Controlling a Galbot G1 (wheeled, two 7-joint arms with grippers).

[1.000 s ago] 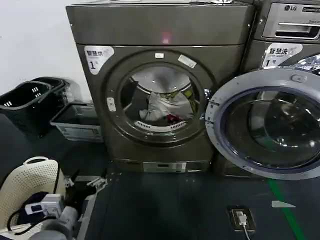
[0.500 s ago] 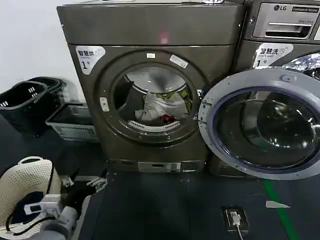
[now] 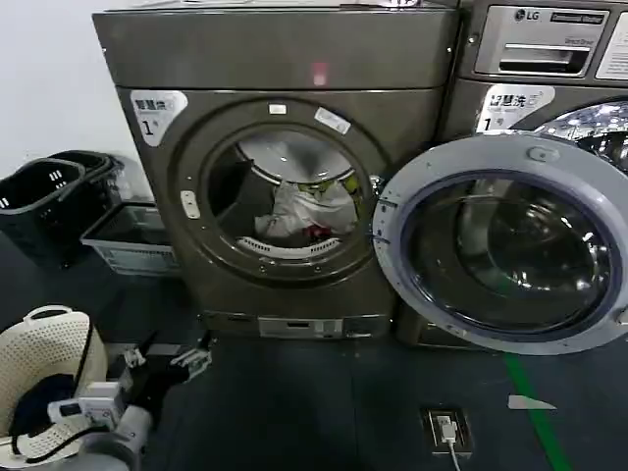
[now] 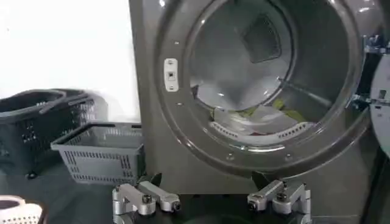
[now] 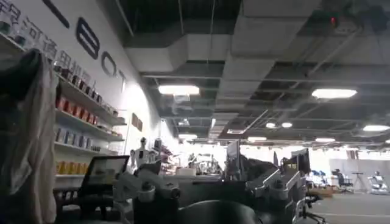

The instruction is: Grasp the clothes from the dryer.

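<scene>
Head view: you see the dryer [image 3: 280, 177] with its round door [image 3: 505, 240] swung open to the right. The clothes [image 3: 299, 211], white with bits of yellow-green and red, lie heaped at the bottom of the drum. Your left gripper [image 3: 167, 361] sits low near the floor, fingers spread and holding nothing, well apart from the clothes and beside a white basket [image 3: 39, 363].

Left wrist view: the left gripper [image 4: 210, 198] points at the dryer [image 4: 152, 134]; the clothes [image 4: 256, 119] lie beyond its fingertips, untouched.

Right wrist view: your right gripper [image 5: 210, 189] faces the ceiling, fingers parted and empty.
</scene>
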